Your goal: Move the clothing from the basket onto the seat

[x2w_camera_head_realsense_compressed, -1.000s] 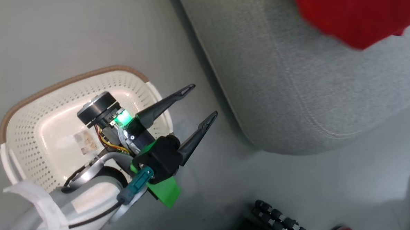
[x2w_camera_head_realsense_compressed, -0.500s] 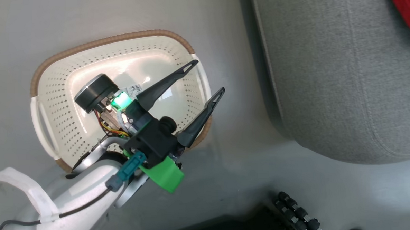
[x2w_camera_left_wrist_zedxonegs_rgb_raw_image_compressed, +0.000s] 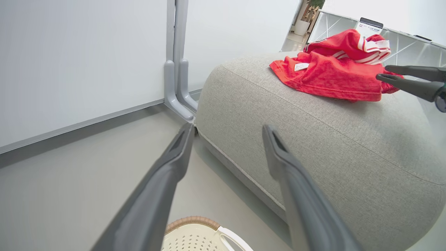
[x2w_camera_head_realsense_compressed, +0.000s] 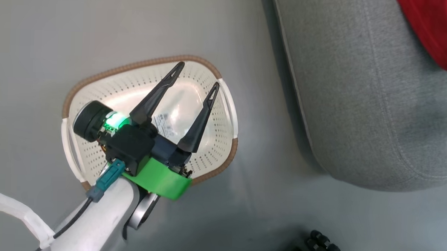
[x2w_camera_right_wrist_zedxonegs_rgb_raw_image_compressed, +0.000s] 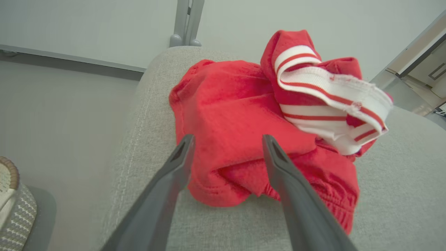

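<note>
The basket (x2w_camera_head_realsense_compressed: 218, 70) stands on the floor with only the label (x2w_camera_head_realsense_compressed: 164, 123) on its bottom. My left gripper (x2w_camera_head_realsense_compressed: 198, 75) hangs open over its inside, holding nothing. In the left wrist view that gripper (x2w_camera_left_wrist_zedxonegs_rgb_raw_image_compressed: 227, 131) points past the basket rim (x2w_camera_left_wrist_zedxonegs_rgb_raw_image_compressed: 195, 220) at the seat (x2w_camera_left_wrist_zedxonegs_rgb_raw_image_compressed: 313, 146). The clothing (x2w_camera_right_wrist_zedxonegs_rgb_raw_image_compressed: 237, 115) lies in a red heap on the seat (x2w_camera_right_wrist_zedxonegs_rgb_raw_image_compressed: 400, 188), its striped white trim (x2w_camera_right_wrist_zedxonegs_rgb_raw_image_compressed: 331, 101) on top. My right gripper (x2w_camera_right_wrist_zedxonegs_rgb_raw_image_compressed: 228, 139) is open just in front of the heap, nothing between its fingers. The clothing (x2w_camera_head_realsense_compressed: 435, 29) lies on the seat (x2w_camera_head_realsense_compressed: 361, 90) in the head view too.
A grey post with a curved foot (x2w_camera_left_wrist_zedxonegs_rgb_raw_image_compressed: 177, 80) stands against the white wall behind the seat. Black ribbed rollers (x2w_camera_head_realsense_compressed: 327, 247) of my base sit at the head view's bottom. Grey floor separates basket and seat. The basket's side (x2w_camera_right_wrist_zedxonegs_rgb_raw_image_compressed: 14, 205) shows at the right wrist view's lower left.
The head camera has turned. My left gripper has swung from beyond the basket's rim to over its inside, still open. A dark finger of my right gripper now shows at the right edge.
</note>
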Tool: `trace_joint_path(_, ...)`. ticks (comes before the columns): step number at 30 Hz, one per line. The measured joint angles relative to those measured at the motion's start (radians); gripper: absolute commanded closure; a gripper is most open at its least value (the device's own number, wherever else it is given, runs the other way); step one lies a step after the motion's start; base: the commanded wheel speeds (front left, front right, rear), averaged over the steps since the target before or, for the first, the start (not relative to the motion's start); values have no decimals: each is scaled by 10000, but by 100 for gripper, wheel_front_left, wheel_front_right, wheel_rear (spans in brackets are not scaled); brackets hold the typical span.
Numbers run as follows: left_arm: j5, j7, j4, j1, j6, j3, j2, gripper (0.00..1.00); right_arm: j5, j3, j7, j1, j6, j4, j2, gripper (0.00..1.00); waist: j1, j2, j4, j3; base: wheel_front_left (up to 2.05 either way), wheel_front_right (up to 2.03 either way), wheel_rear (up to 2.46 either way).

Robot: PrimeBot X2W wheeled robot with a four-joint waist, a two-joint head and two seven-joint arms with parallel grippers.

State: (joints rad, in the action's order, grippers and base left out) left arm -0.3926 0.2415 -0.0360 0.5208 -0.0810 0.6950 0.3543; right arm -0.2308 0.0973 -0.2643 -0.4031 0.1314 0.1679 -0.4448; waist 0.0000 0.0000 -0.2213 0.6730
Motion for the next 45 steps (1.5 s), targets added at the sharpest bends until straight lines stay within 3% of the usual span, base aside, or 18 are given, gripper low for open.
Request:
trace_joint_path(5, -230, 178, 656, -659, -424, -621, -445, 0, 86, -585, 0, 934, 0, -535, 679, 0, 0, 0, 96, -899, 0, 0, 0)
trace_joint_path(9, -180, 207, 742, -1331, -512, -1478, -1039, 0, -100, -1319, 0, 1480, 0, -694, 1133, 0, 0, 0, 243, -1693, 0, 0, 0)
trace_joint_path(17, 393, 211, 777, -3382, -201, -3655, -2130, 0, -428, -2686, 0, 2472, 0, -744, 1852, 0, -1, 0, 795, -3388, 0, 0, 0)
trace_joint_path(24, 1070, 213, 763, -5034, 140, -5313, -2679, 0, -351, -3003, 2, 3193, 0, -905, 2489, 0, -1, 0, 1449, -4796, 0, 0, 0)
trace_joint_path(37, 1942, 226, 637, -7276, 805, -6397, -3009, 0, 8, -2366, 0, 4453, 0, -1243, 3145, 0, -1, 0, 2353, -6852, 0, 0, 0)
trace_joint_path(45, 1998, 226, 443, -7863, 811, -6378, -3026, 0, -13, -2324, 0, 4812, 0, -1241, 3229, 0, -1, 0, 2416, -7440, 0, 0, 0)
